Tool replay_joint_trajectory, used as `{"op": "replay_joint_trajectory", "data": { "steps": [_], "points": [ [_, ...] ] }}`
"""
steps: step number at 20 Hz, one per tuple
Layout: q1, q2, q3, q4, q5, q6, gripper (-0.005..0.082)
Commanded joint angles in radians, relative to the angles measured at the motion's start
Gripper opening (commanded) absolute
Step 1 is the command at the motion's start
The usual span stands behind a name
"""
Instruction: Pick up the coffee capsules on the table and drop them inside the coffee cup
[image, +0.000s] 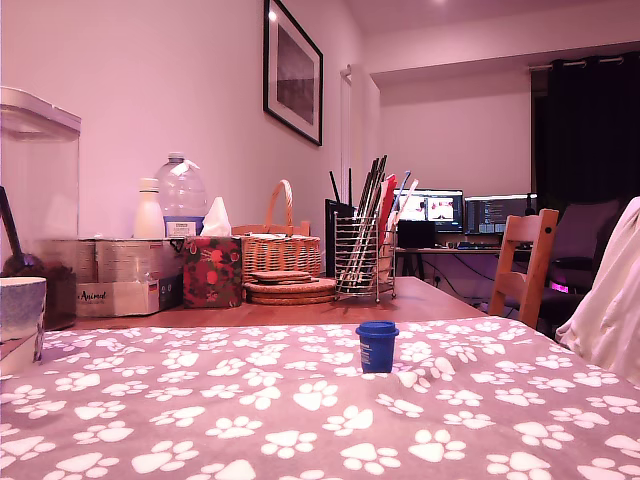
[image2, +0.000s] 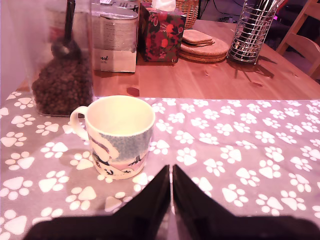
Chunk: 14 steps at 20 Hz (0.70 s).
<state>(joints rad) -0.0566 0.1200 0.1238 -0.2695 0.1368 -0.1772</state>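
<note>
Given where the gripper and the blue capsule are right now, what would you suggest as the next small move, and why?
Probably turn the gripper away from the coffee cup towards the capsule and open it. In the wrist view the fingers meet with nothing between them, and only the cup is ahead; the capsule stands upright, alone on the paw-print cloth in the exterior view.

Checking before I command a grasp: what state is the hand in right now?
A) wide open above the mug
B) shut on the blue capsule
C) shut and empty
C: in the wrist view the hand has its fingertips together with nothing between them, the mug sits beyond it, and the blue coffee capsule stands alone on the paw-print tablecloth.
</note>
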Motion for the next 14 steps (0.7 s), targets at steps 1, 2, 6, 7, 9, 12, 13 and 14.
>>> {"op": "replay_joint_trajectory", "data": {
  "steps": [1, 2, 6, 7, 9, 12, 13, 14],
  "points": [
    [0.002, -0.082, -0.023, 0.068, -0.021, 0.016, -0.0021],
    [0.002, -0.082, -0.023, 0.068, -0.021, 0.016, -0.0021],
    [0.002, -0.082, -0.023, 0.069, -0.021, 0.016, -0.0021],
    [0.002, -0.082, -0.023, 0.069, -0.018, 0.005, -0.0021],
    [0.002, -0.082, -0.023, 0.072, 0.022, -0.018, -0.0021],
    [0.001, -0.082, -0.023, 0.106, 0.098, -0.031, -0.0021],
    [0.001, -0.082, -0.023, 0.121, 0.121, -0.044, -0.0021],
    [0.000, -0.082, -0.023, 0.133, 0.159, -0.064, -0.0021]
  ]
}}
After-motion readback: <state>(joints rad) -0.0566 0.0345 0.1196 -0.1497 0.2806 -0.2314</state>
